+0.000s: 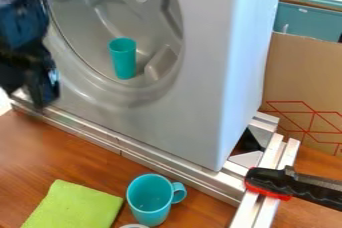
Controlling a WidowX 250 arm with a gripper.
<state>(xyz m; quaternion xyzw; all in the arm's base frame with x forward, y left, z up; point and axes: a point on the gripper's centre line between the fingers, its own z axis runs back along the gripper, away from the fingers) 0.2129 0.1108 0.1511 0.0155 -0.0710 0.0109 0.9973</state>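
We see the black two-finger gripper [32,89] in front of the left side of a grey moulded panel [200,117]; we cannot tell whether it is open. Nearest it, a tall teal cup [124,63] stands inside the panel's round recess, by its lower rim. On the brown wooden table [80,154], beside the silver metal rail's [143,154] front edge, we see a teal handled mug [150,199] and a lime-green cloth [73,207]. Red lines mark the brown cardboard [294,77].

Cloth [75,207] lies left of the mug [149,199].

Turquoise mug [148,201], lime-green cloth [72,207], red-lined brown cardboard [294,79]
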